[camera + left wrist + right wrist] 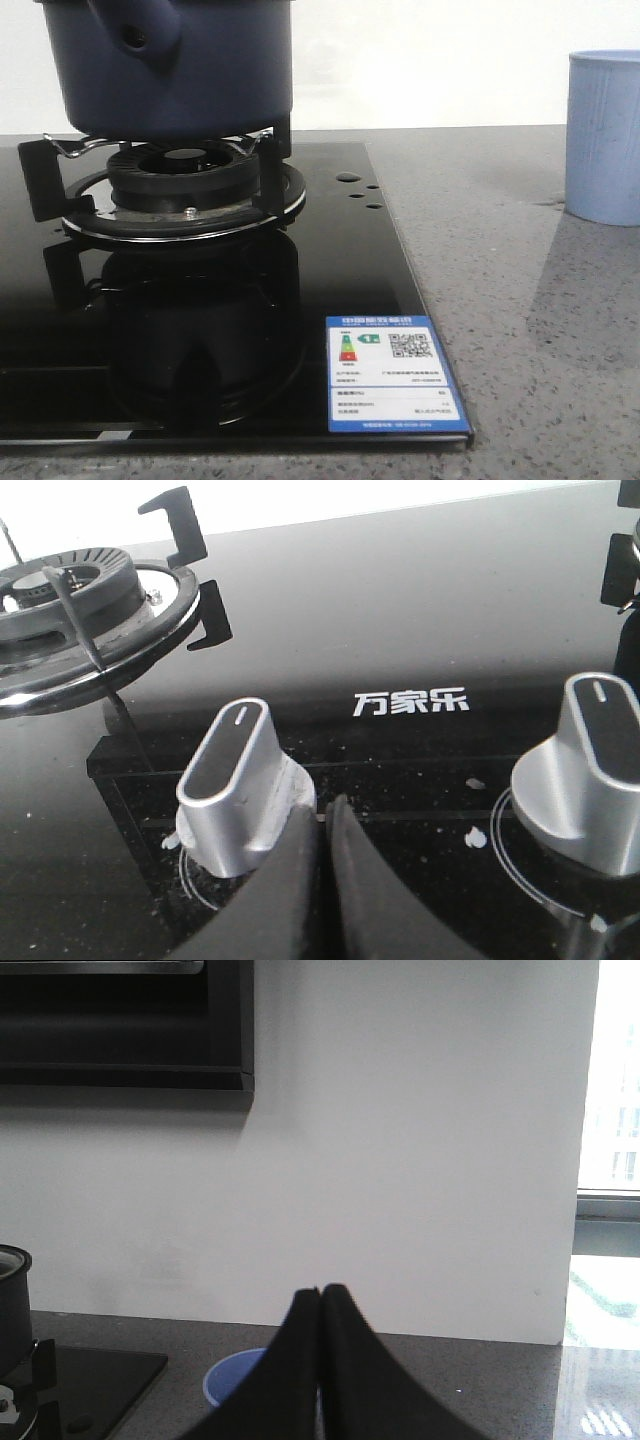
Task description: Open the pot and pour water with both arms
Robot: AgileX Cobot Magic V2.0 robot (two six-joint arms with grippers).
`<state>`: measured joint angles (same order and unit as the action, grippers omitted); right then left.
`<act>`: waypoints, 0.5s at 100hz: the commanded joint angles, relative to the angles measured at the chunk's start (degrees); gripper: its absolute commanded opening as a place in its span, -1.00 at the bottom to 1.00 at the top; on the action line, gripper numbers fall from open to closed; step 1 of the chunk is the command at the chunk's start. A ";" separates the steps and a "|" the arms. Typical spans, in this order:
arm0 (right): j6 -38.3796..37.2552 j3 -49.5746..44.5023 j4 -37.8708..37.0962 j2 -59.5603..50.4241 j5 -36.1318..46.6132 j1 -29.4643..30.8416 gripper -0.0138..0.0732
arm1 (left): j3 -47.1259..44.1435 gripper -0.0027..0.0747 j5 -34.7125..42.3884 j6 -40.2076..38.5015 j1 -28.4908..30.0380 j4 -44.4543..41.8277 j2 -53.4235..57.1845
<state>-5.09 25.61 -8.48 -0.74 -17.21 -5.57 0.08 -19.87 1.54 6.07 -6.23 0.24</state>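
Black left gripper (pixel 320 825) fingers pressed together, empty, lower centre, above stove knob (pixel 235 775). Right gripper (pixel 320 1305) likewise closed, empty. Pot (pixel 175 65) on burner (pixel 180 185), upper left front view; lid state unseen. Cup (pixel 603 135) right edge. Scene fits early or late stage.

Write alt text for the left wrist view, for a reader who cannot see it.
The left gripper, its black fingers pressed together and holding nothing, hangs over a glossy black gas stove just beside a silver control knob. A second silver knob sits further along, with white Chinese brand lettering between them. An empty burner with its metal ring lies beyond.
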 commanded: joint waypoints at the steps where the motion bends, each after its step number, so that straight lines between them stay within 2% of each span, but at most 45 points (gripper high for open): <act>1: 0.12 1.03 -0.13 -0.55 3.89 0.29 -0.84 | -1.92 -0.98 1.42 -0.57 0.02 0.78 1.36; 13: 0.12 -3.28 2.71 -0.55 4.11 0.30 -0.84 | -1.92 -0.98 1.42 -0.57 0.02 0.78 1.36; 24: 0.12 -12.56 10.32 -0.55 7.53 0.39 -0.84 | -1.92 -0.98 1.42 -0.57 0.02 0.78 1.36; 32: 0.12 -18.88 10.18 -0.55 11.71 0.42 -0.84 | -1.92 -0.98 1.42 -0.57 0.02 0.78 1.36; 50: 0.94 -27.09 6.58 -0.55 12.30 2.36 -0.84 | -1.92 -0.98 1.42 -0.57 0.02 0.78 1.36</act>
<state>-5.09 -0.04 -0.39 -0.74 -11.19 -4.58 0.08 -19.89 1.54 6.07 -6.23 0.24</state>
